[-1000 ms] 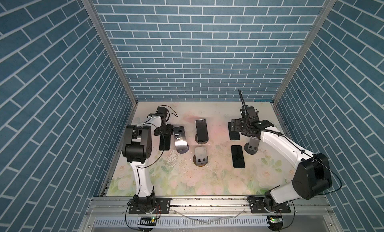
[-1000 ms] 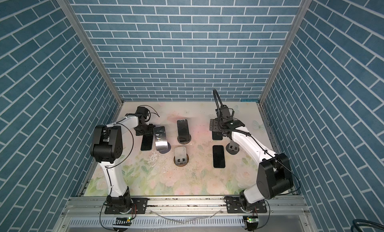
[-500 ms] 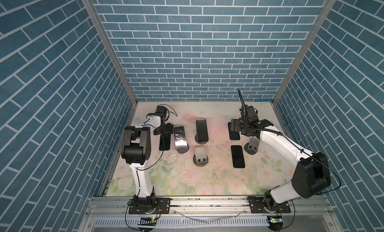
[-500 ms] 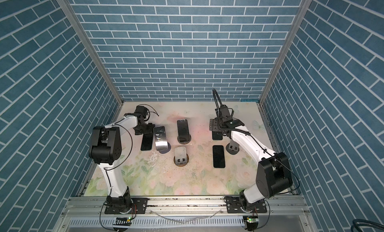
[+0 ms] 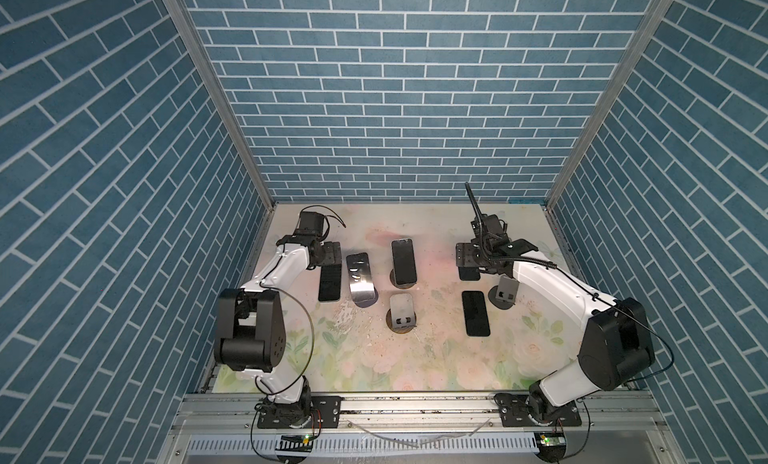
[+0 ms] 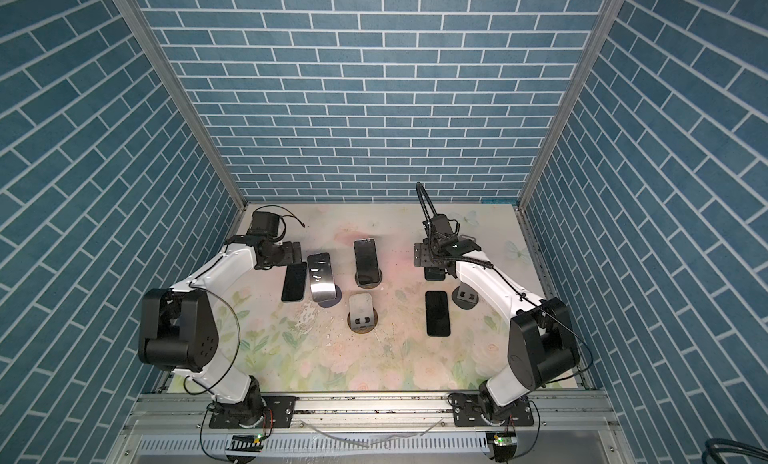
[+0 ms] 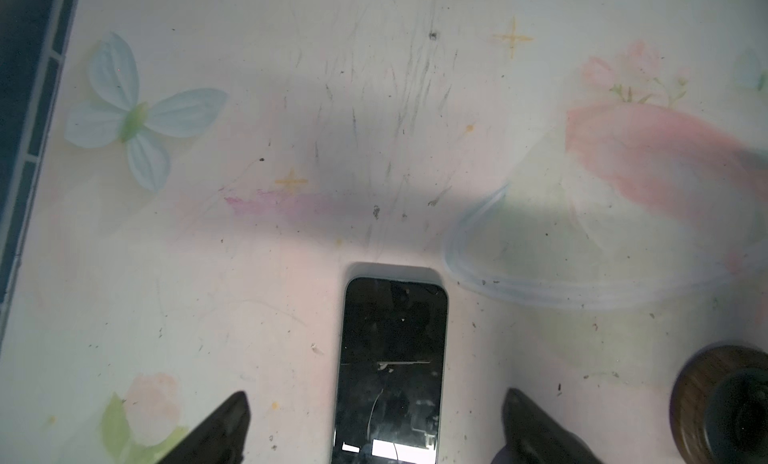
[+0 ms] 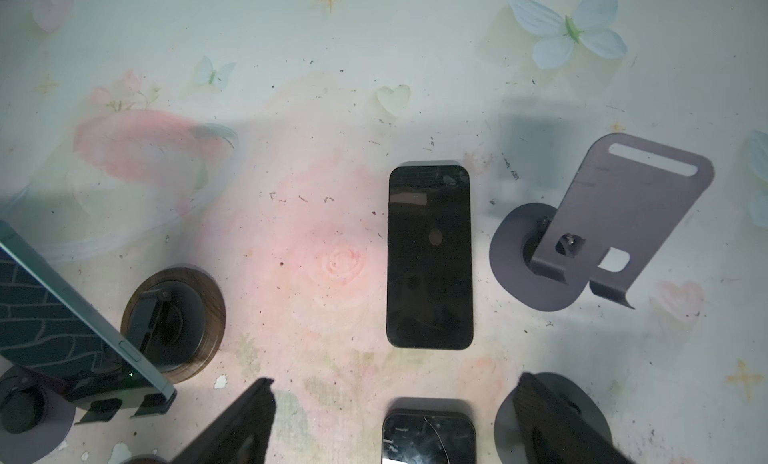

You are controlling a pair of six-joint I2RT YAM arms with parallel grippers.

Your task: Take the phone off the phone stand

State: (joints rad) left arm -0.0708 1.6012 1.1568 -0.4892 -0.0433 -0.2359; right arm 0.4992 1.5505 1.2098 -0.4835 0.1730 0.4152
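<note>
Left claw [image 7: 374,397] and right claw [image 8: 395,379] have dark tapered fingers [image 7: 224,424] (arms [image 5: 286,266] white-shelled, black-jointed).

floral tabletop [image 5: 374,358] | blue brick walls [image 5: 395,109] | metal front rail [image 5: 415,416] | white flakes [image 8: 220,381]

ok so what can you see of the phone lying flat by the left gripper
The phone is a slim dark slab with rounded corners and a glossy, reflective screen marked by fine scratches or cracks. It lies flat, screen up, on the floral table, between the open fingers of the left gripper, which touch neither side.
</note>
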